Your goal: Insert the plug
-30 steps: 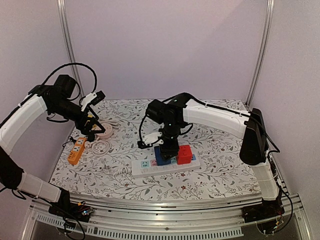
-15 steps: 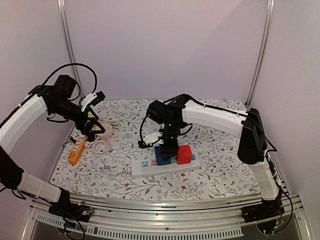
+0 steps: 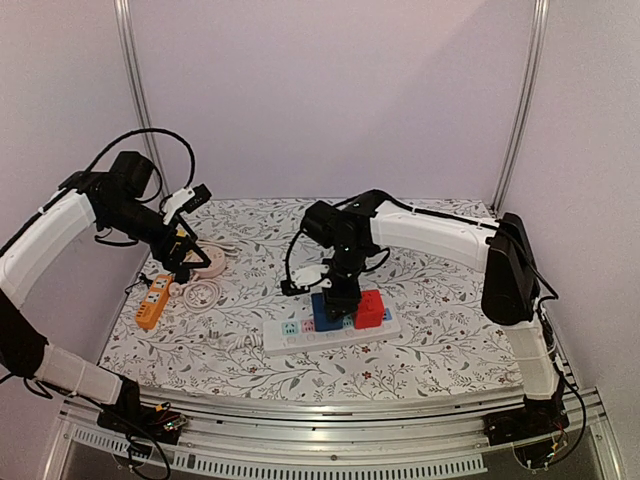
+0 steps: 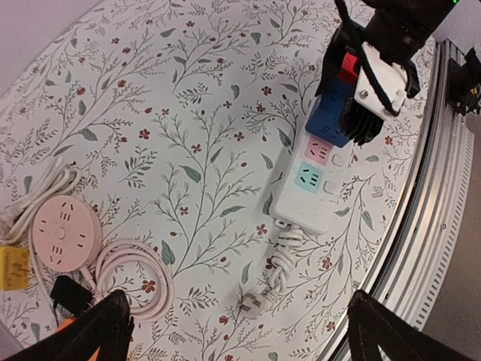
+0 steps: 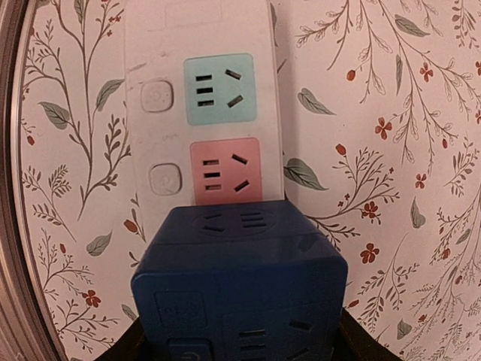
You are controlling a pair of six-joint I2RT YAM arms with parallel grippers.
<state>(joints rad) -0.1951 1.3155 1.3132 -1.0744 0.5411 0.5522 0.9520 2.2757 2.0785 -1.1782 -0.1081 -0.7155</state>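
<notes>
A blue cube plug (image 5: pixel 240 278) stands on the white power strip (image 5: pixel 203 37), just to the right of its pink socket (image 5: pixel 225 169) and teal socket (image 5: pixel 219 89). My right gripper (image 5: pixel 240 350) is shut on the cube's two sides; I cannot tell how deep its pins sit. From above, the right gripper (image 3: pixel 338 298) covers most of the blue cube (image 3: pixel 318 312), and a red cube plug (image 3: pixel 370 309) stands beside it on the strip (image 3: pixel 295 336). My left gripper (image 4: pixel 239 316) hangs open and holds nothing, high over the table's left side (image 3: pixel 185 255).
A round pink socket (image 4: pixel 66 233) with a coiled cord (image 4: pixel 139 274) lies at the left, next to an orange strip (image 3: pixel 152 300). The white strip's bundled cord and loose plug (image 4: pixel 252 304) lie near the front metal rail (image 4: pixel 436 188).
The right wrist has shifted very slightly to the right over the strip, still gripping the blue cube. The left arm has not moved.
</notes>
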